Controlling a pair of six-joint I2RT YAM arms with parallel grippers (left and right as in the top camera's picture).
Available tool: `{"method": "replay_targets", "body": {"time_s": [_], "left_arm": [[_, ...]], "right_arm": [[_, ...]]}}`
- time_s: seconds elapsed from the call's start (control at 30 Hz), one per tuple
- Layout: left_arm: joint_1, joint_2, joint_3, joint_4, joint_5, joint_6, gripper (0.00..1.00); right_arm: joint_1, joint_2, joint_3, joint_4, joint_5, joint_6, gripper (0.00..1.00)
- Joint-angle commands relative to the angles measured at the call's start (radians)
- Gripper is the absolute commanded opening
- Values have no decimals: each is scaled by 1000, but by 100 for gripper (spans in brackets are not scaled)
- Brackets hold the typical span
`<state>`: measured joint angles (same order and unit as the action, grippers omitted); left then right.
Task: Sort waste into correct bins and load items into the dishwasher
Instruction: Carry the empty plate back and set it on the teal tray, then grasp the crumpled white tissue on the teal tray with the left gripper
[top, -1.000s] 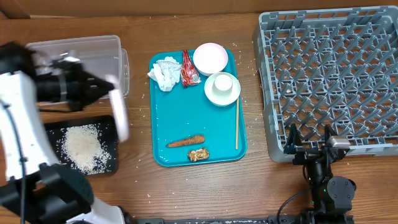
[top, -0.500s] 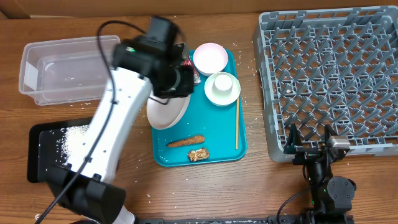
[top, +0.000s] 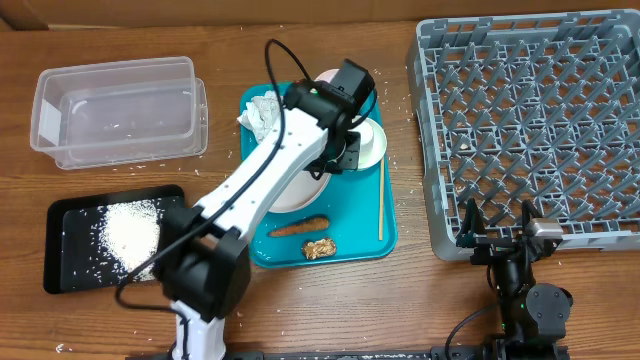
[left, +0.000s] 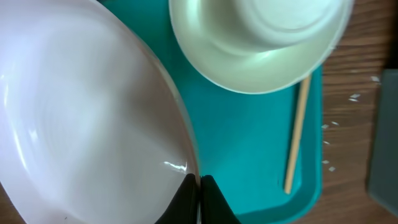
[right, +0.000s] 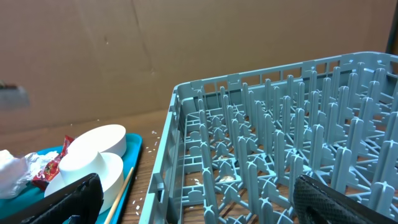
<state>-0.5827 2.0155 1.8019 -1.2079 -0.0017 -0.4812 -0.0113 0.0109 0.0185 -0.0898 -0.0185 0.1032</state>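
Observation:
My left gripper (top: 338, 160) is shut on the rim of the large white plate (top: 293, 195), which it holds tilted over the teal tray (top: 355, 235). In the left wrist view the jaws (left: 199, 185) pinch the plate (left: 87, 112) beside the pale green bowl (left: 249, 56). The green bowl (top: 372, 148) holds a white cup. The pink bowl (top: 328, 78) is partly hidden by the arm. The napkin (top: 260, 112), carrot stick (top: 298, 228) and brown lump (top: 320, 248) lie on the tray. The red wrapper (right: 48, 163) shows only in the right wrist view. My right gripper (top: 497, 235) is open and empty at the dish rack's (top: 530, 130) front edge.
The clear tub (top: 120, 110) stands at the back left, with the black tray of rice (top: 70, 240) in front of it. A wooden chopstick (top: 381, 200) lies along the teal tray's right side. Rice grains are scattered on the table between the tray and the rack.
My left arm has swung right from the clear tub to over the teal tray, carrying the white plate with it. The right arm has not moved.

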Motion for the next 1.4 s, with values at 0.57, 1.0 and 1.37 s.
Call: {"method": "replay_targets", "body": {"time_s": [0.57,1.0,1.37], "left_arm": [[2,95,54,-40,-19,-24,42],[163,97,295,-14,-256,-28,79],[274,241,293,68,-226,-41,81]], "right_arm": [[5,-8,-10,6,10,-6,100],[5,-8,-10,6,10,-6,100],[5,-8,-10,6,10,-6,100]]}}
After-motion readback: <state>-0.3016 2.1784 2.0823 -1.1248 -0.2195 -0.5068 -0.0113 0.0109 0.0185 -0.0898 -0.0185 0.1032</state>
